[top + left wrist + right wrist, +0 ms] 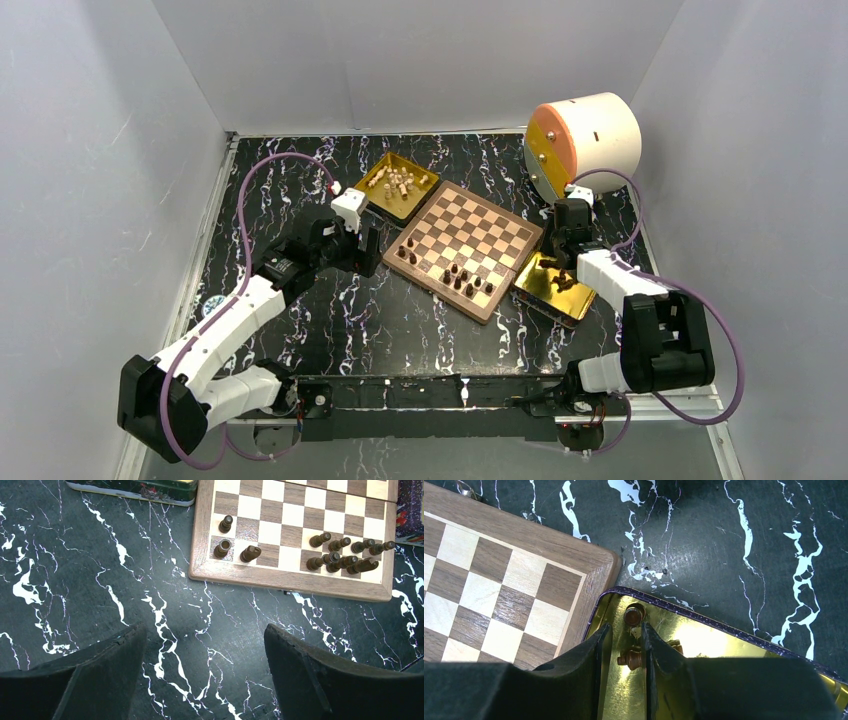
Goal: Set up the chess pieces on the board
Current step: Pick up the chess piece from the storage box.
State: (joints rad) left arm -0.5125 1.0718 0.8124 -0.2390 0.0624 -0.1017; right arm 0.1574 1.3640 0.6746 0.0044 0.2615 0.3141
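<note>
The board lies mid-table with several dark chess pieces along its near edge. The left wrist view shows three of them at one corner and a cluster further along. Cream pieces fill the gold tray at the back left. My left gripper hangs open over bare table beside the board. My right gripper is down in the right gold tray. Its jaws are narrow and empty, with a lying dark piece beneath the right finger. An upright piece stands at the tips.
An orange-and-white drum stands at the back right, close behind the right arm. A printed tin's edge lies left of the board. White walls close in the black marble table on three sides.
</note>
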